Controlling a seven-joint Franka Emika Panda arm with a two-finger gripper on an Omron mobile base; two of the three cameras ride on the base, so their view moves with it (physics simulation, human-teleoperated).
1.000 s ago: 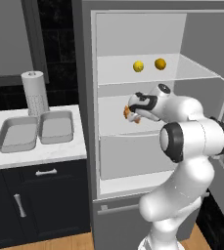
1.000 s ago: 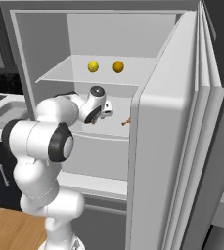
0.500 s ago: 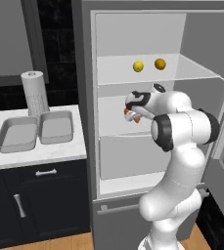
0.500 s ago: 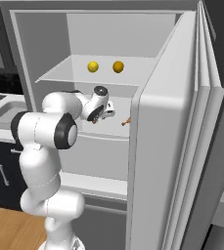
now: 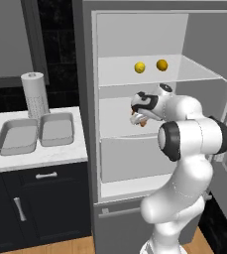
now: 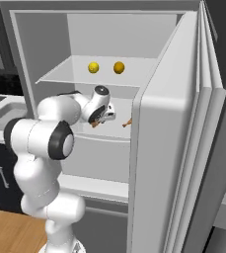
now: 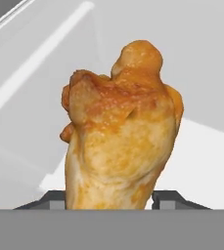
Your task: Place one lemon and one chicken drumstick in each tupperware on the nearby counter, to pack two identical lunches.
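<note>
My gripper (image 5: 137, 118) is inside the open fridge, just above the middle shelf, shut on a chicken drumstick (image 5: 141, 123). In the hand view the orange-brown drumstick (image 7: 121, 141) stands between my two fingertips (image 7: 168, 199). From the right I see the gripper (image 6: 100, 120) with that drumstick (image 6: 94, 124), and a second drumstick (image 6: 127, 122) lying on the same shelf to its right. Two lemons (image 5: 140, 67) (image 5: 161, 65) rest on the glass shelf above. Both grey tupperware trays (image 5: 17, 136) (image 5: 57, 129) sit side by side on the white counter (image 5: 35, 158), left of the fridge.
A paper towel roll (image 5: 34, 94) stands behind the trays. The fridge's open door (image 6: 169, 148) stands close on the right of the arm. The fridge's left wall (image 5: 87, 114) separates the shelves from the counter. Black cabinets with silver handles (image 5: 46, 175) run under the counter.
The arm's elbow and wrist have shifted a little, while the hand stays by the middle shelf with the drumstick still held.
</note>
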